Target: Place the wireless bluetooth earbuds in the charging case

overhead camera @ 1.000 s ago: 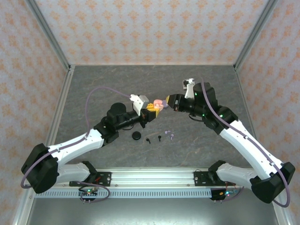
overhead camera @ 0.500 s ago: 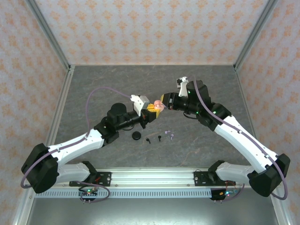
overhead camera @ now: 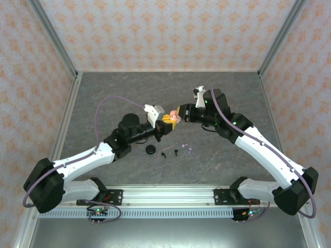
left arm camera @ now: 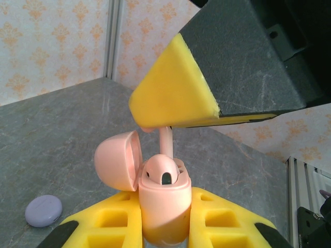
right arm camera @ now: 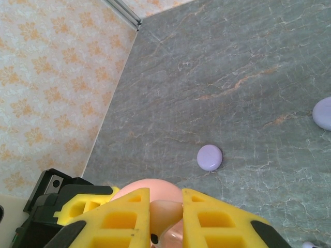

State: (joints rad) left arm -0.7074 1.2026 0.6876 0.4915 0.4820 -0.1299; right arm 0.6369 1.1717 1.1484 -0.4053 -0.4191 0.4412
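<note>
Left gripper [left arm camera: 165,228] is clamped on the pink charging case [left arm camera: 164,199], held upright with the lid [left arm camera: 118,159] swung toward 9 o'clock to expose the sockets. Right gripper [overhead camera: 179,113] pinches a pale pink earbud [left arm camera: 166,138] at 12 o'clock over the case, stem vertical for insertion.
</note>
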